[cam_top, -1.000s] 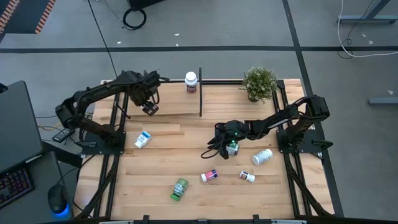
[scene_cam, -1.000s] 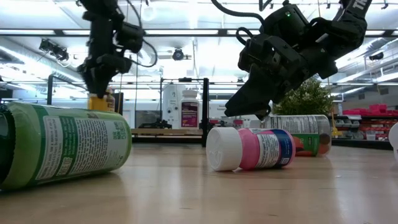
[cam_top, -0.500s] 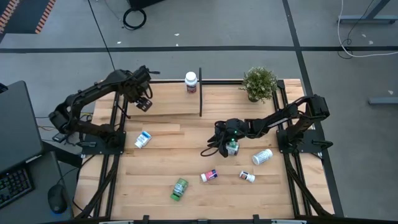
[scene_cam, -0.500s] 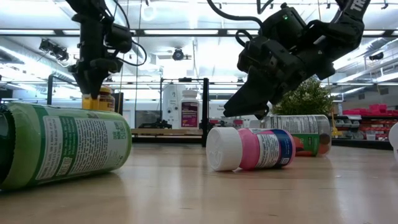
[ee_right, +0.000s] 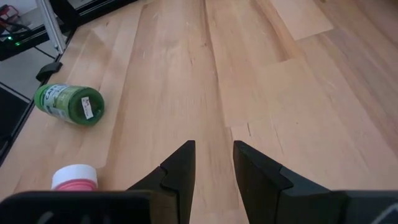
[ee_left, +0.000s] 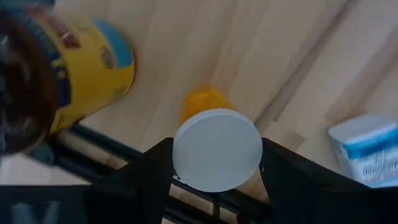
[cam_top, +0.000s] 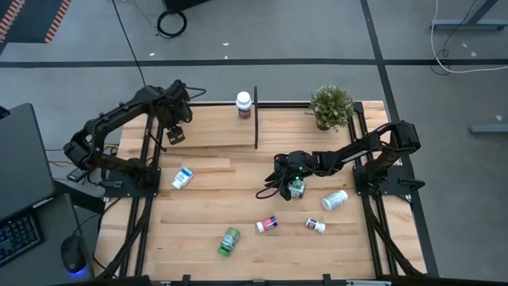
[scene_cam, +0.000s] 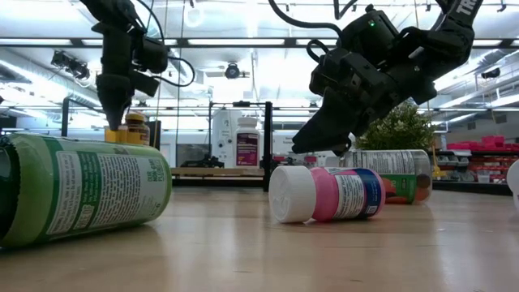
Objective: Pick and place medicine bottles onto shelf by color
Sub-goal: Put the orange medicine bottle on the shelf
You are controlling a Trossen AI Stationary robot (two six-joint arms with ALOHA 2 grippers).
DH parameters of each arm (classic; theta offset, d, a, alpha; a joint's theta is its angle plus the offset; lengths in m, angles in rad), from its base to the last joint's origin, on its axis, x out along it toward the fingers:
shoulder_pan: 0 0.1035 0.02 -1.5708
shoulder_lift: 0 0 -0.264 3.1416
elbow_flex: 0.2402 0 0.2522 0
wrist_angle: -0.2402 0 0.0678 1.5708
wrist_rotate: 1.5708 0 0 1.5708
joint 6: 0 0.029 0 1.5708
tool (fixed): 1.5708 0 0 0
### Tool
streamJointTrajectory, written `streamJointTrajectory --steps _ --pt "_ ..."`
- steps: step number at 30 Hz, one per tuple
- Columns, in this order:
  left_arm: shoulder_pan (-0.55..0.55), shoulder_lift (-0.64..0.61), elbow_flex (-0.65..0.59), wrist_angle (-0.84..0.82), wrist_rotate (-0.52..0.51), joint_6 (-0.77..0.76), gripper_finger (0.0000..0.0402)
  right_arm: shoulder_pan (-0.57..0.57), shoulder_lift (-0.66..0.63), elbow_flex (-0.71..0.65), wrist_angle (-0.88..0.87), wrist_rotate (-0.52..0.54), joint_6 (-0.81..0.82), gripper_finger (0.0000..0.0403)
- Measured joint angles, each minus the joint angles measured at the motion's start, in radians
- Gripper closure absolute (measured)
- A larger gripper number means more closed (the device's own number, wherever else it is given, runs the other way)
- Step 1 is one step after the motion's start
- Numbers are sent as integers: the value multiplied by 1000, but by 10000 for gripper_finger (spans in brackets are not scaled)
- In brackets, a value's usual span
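I see my left gripper (ee_left: 216, 163) over the pale wooden shelf (cam_top: 214, 131), its fingers (ee_left: 146, 168) clamping a white-capped bottle (ee_left: 217, 149), long axis vertical. My right gripper's (ee_right: 213, 163) narrowly parted fingers hold nothing above the plank bench (cam_top: 238, 199).

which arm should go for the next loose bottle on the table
Right. The right gripper hangs open just beside a loose bottle mid-table, while the left gripper is at the left end of the shelf, holding a white-capped bottle.
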Motion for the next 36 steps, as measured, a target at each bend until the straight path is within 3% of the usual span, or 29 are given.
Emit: streamJointTrajectory --steps 11,23,36 --pt "51 -1 -103 0 -8 289 166 0 0 0 0 1 1 286" --pt "51 0 -123 54 -64 354 178 -3 0 0 0 6 2 286" --pt "51 0 -123 71 -99 380 136 -2 0 0 0 5 28 286"
